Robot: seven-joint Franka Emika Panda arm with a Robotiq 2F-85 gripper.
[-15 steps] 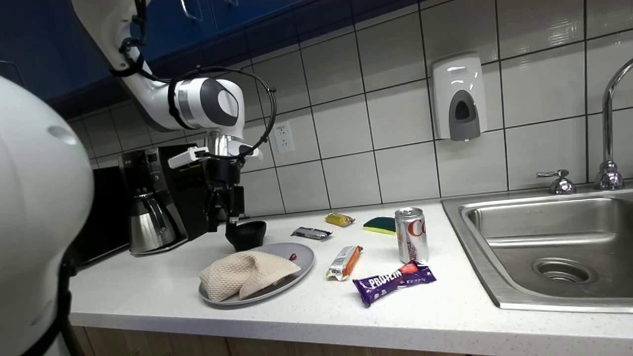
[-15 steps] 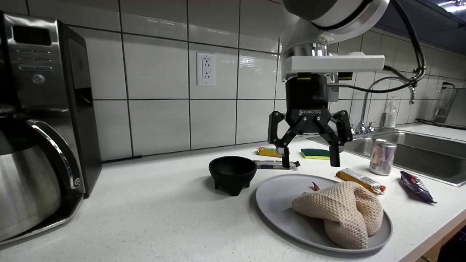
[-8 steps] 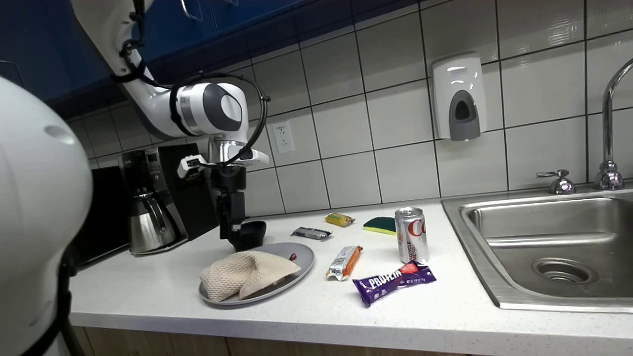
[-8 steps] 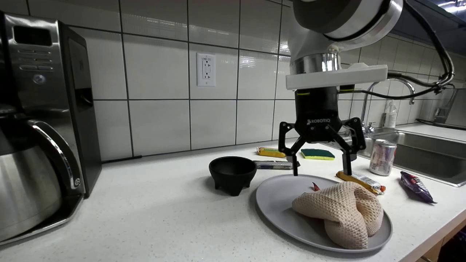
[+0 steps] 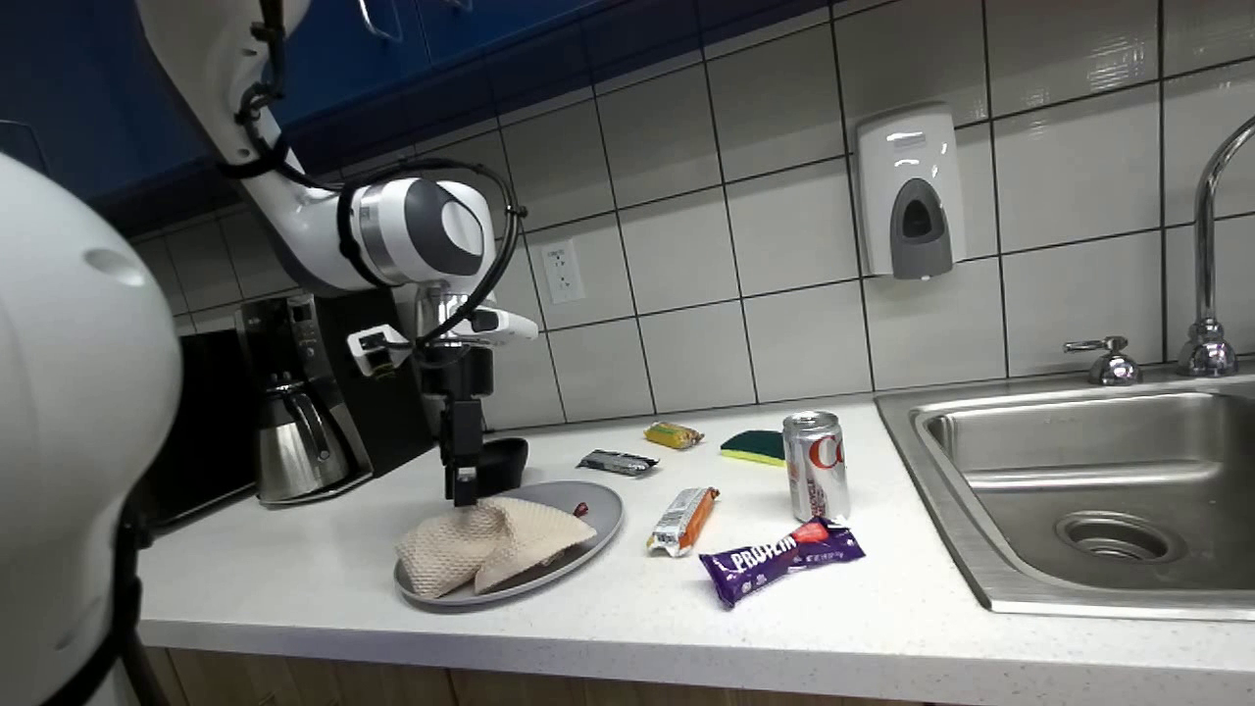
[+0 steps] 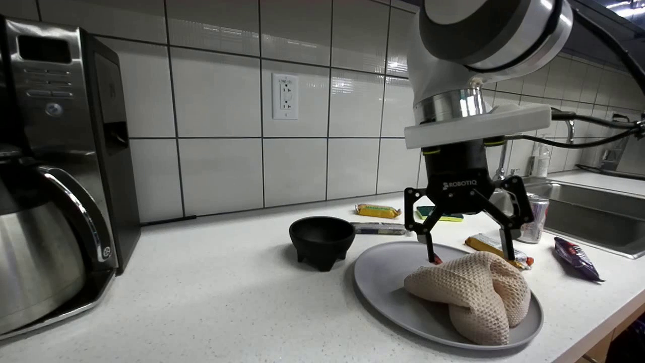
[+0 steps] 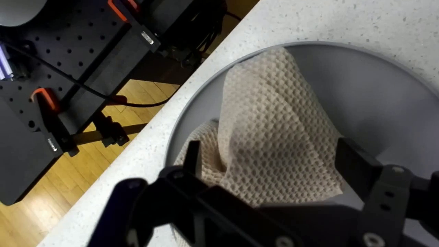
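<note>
My gripper [image 6: 471, 258] points down with its jaws wide apart and nothing held between them. Just beneath it a crumpled beige waffle-textured cloth [image 6: 468, 287] lies on a grey plate [image 6: 383, 272]. In the wrist view the fingers [image 7: 356, 164] stand on either side of the cloth [image 7: 274, 137]; whether they touch it I cannot tell. A small red tip [image 5: 580, 510] pokes out by the cloth's far edge; the rest of that thing is hidden under it. Beside the plate stands a black footed bowl [image 6: 322, 239], partly behind the gripper in an exterior view.
Several wrapped bars, among them a purple one [image 5: 782, 559] and an orange one [image 5: 684, 522], lie past the plate. A silver can [image 5: 816, 466] and a green sponge [image 5: 753, 446] stand near the sink [image 5: 941, 510]. A coffee maker [image 6: 60, 126] occupies the opposite end.
The gripper has come down from above the back of the plate to just over the cloth, its jaws staying open. Cloth, plate and bowl have not moved.
</note>
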